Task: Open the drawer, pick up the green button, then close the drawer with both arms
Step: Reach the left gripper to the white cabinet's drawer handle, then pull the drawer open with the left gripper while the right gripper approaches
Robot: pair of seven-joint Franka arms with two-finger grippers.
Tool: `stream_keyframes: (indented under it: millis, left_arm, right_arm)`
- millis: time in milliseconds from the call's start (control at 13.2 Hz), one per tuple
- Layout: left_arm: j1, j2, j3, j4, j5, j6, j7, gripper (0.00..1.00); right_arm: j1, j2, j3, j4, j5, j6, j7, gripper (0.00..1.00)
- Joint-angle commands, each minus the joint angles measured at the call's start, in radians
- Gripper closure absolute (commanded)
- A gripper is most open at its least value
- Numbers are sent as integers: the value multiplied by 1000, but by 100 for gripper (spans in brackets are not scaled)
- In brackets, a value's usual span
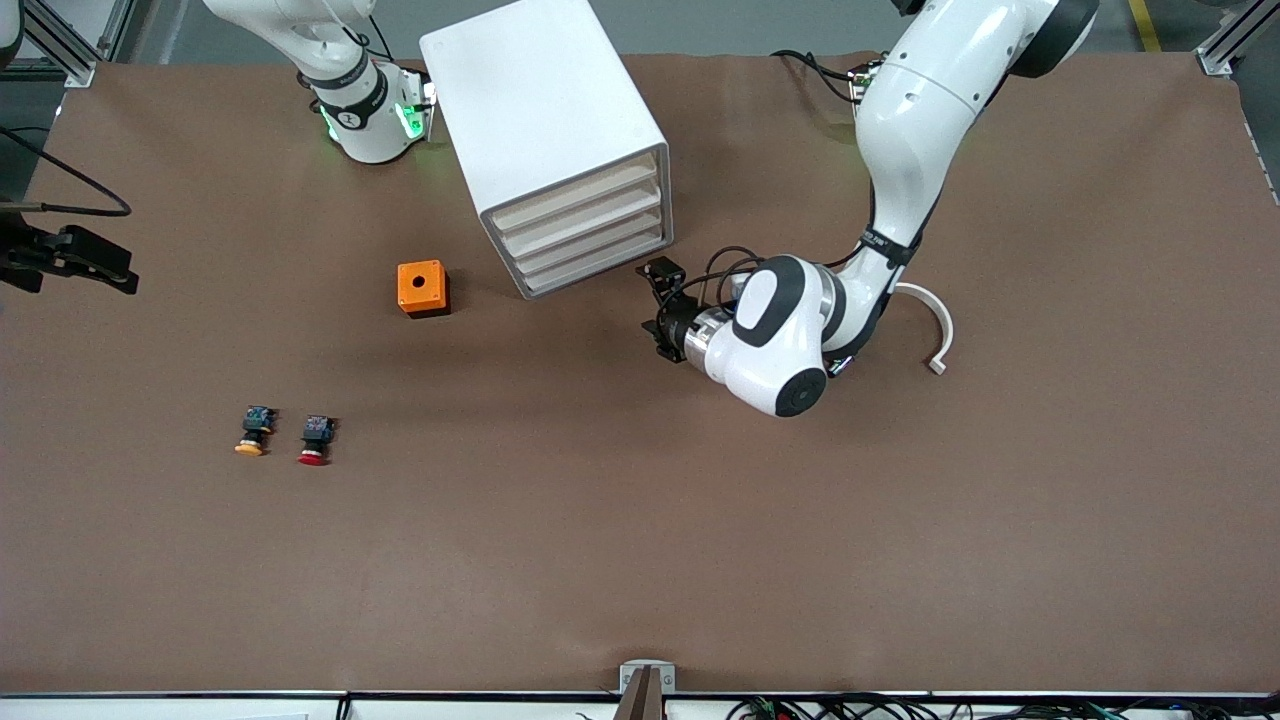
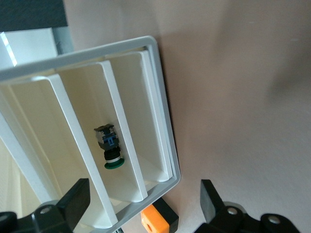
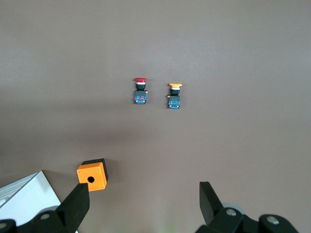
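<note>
The white cabinet stands near the robots' bases with its four drawers all pushed in. The third drawer is shut. In the left wrist view I look into the cabinet front, and the green-capped button lies inside one tray. My left gripper is open and empty, low over the table just in front of the drawer fronts, at the end toward the left arm; its fingers stand wide apart. My right gripper is open and empty, high over the table; its fingers show at the left edge of the front view.
An orange box with a round hole sits beside the cabinet, toward the right arm's end. A yellow-capped button and a red-capped button lie nearer the front camera. A white curved piece lies by the left arm.
</note>
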Motion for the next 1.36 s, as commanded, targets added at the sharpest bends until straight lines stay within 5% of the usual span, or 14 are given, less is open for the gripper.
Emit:
stream_keyframes:
  millis: [0, 152, 607, 1062, 1213, 1289]
  left_arm:
    - [-45, 46, 3, 20, -37, -4, -89, 17]
    - [-61, 62, 0, 18, -40, -10, -111, 19]
    - [-127, 114, 0, 14, -129, -26, -161, 47]
    - [-165, 129, 0, 11, -151, -38, -216, 48]
    - [-181, 131, 0, 12, -152, -39, -216, 84]
    - [-182, 138, 0, 12, -154, -39, -218, 91]
  right_arm:
    - [-11, -6, 13, 10, 1, -14, 14, 0]
    - [-11, -6, 13, 10, -1, -14, 13, 0]
    - [-5, -1, 16, 10, 13, -12, 22, 0]
    - [107, 29, 18, 9, 22, 12, 144, 0]
    - [145, 48, 19, 0, 36, 78, 255, 0]
    - [174, 69, 19, 0, 36, 89, 293, 0]
